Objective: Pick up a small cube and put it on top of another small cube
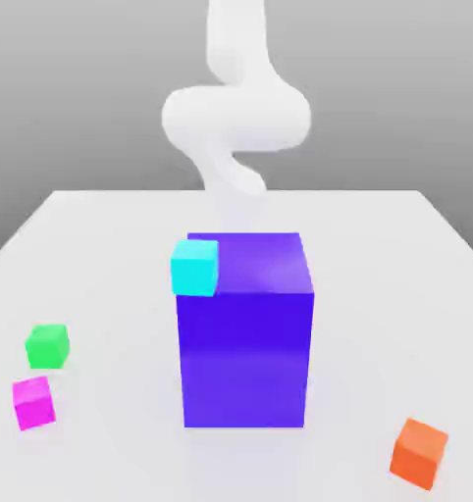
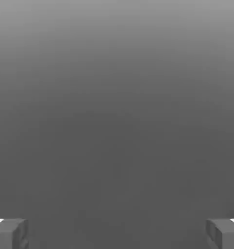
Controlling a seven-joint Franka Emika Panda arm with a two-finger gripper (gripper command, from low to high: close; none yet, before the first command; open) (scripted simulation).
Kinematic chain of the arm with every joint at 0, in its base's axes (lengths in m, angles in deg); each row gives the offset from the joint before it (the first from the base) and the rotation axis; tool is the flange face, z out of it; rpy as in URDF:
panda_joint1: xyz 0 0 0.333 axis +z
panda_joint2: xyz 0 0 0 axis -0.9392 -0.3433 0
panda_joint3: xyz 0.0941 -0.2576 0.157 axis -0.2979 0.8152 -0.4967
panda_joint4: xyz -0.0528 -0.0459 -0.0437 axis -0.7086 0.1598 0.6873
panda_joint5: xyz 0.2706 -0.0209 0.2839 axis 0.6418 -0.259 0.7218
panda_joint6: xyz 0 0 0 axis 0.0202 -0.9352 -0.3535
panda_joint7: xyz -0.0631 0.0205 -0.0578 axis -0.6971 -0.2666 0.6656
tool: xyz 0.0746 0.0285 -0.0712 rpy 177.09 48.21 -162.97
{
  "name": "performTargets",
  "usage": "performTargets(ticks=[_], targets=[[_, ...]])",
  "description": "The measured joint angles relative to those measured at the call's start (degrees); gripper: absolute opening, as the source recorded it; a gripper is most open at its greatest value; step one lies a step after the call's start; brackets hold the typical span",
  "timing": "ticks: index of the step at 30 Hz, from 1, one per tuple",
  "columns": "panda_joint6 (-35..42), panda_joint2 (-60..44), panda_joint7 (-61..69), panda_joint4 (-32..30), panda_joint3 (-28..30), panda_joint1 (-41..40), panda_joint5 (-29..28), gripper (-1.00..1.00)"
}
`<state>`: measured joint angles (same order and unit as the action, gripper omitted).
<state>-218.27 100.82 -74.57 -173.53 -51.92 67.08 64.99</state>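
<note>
Four small cubes are in the exterior view. A cyan cube (image 1: pixel 194 267) is at the top front corner of a big blue-purple block (image 1: pixel 245 353), on the exterior view's left. A green cube (image 1: pixel 47 345) and a magenta cube (image 1: pixel 33 402) lie on the white table at the left. An orange cube (image 1: pixel 419 452) lies at the front right. My white arm (image 1: pixel 236 118) curls down behind the big block. In the hand view my gripper (image 2: pixel 117 233) is open, its fingertips (image 2: pixel 9 233) far apart with nothing between them, facing a plain grey backdrop.
The big blue-purple block stands in the middle of the white table (image 1: pixel 378 255), between my arm and the front cubes. Bare table surface lies on both sides of it and behind it.
</note>
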Motion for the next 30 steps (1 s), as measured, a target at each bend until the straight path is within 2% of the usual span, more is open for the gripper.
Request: performTargets(ticks=[10,16,21,25,30], targets=[[-9.6,-21.1,-11.7,-5.2,3.7,-10.6,-3.0,0.00],[-15.3,-33.5,-16.9,-8.3,7.6,-15.3,-2.4,0.00],[-20.0,-44.0,-18.9,-10.9,9.8,-20.9,1.3,0.00],[-24.0,-52.5,-18.4,-12.5,10.0,-23.7,6.7,0.00],[-31.8,-62.9,-15.7,-10.9,6.0,-27.5,10.9,0.00]])
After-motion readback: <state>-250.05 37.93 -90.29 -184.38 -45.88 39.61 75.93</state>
